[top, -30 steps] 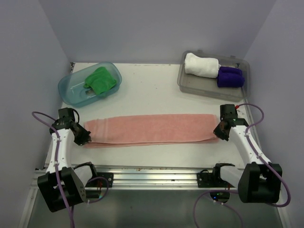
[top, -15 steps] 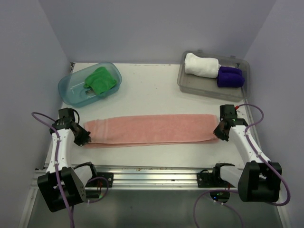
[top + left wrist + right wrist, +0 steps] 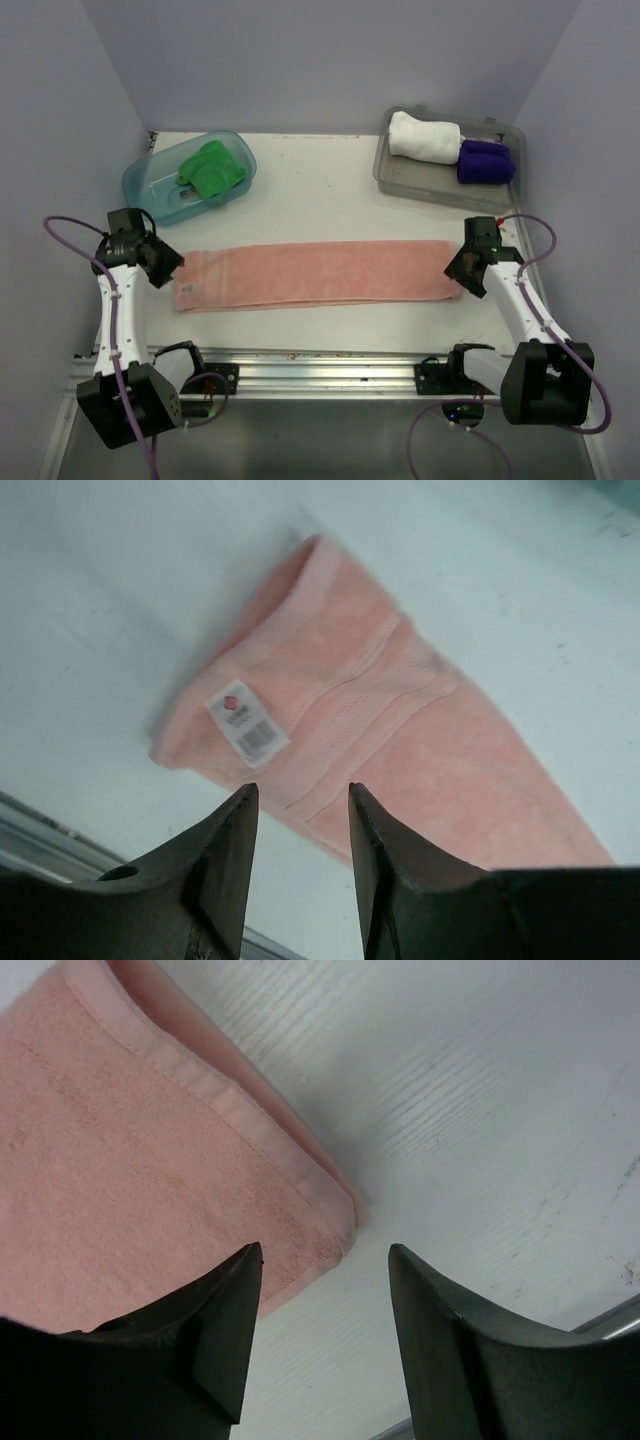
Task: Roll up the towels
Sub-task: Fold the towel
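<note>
- Table (image 3: 320, 190): white surface carrying everything listed below.
- Salmon pink towel (image 3: 315, 273): lies flat as a long folded strip from 9 to 3 o'clock, just toward 6 o'clock of the table's centre.
- Grey tray (image 3: 400, 178): at 2 o'clock; holds two rolled towels.
- Teal tub (image 3: 140, 185): at 10 o'clock.
- White towel (image 3: 424, 137): rolled, in the tray's 10 o'clock part, touching the purple one.
- Green towel (image 3: 212, 168): bunched inside the tub.
- Purple towel (image 3: 484, 162): rolled, in the tray's 3 o'clock part.
- Left tool (image 3: 300, 798): jaws narrowly parted, empty, just beside the strip's 9 o'clock end.
- Right tool (image 3: 325, 1260): jaws wide, empty, over the strip's 3 o'clock corner.
- Label (image 3: 246, 723): white tag on the strip's 9 o'clock end.
</note>
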You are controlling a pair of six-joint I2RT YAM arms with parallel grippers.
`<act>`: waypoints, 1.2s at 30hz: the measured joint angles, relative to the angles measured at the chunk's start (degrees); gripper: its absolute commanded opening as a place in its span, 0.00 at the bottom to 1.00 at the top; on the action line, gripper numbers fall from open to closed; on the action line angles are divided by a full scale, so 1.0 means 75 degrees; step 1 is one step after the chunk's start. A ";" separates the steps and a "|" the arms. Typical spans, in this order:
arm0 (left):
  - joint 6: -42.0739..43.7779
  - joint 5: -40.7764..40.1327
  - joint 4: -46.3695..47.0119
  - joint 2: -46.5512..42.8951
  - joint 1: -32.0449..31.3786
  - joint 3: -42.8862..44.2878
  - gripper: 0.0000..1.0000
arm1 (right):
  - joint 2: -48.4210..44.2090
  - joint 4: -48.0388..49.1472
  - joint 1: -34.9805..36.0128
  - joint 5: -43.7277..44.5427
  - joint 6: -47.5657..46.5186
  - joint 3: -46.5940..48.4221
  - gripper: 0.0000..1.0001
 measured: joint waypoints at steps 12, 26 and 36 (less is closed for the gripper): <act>-0.0207 0.0769 0.1944 0.1871 -0.2328 0.0388 0.36 | 0.2037 0.1157 0.0265 -0.1233 -0.0560 0.1804 0.26; -0.0187 0.0606 0.2955 0.4438 -0.2119 0.0373 0.34 | 0.4226 0.1626 0.0265 -0.1431 -0.0554 0.2343 0.36; 0.0064 0.0376 0.2544 0.2938 -0.2060 0.0729 0.38 | 0.2069 0.1279 -0.0638 -0.1125 -0.0752 0.1652 0.52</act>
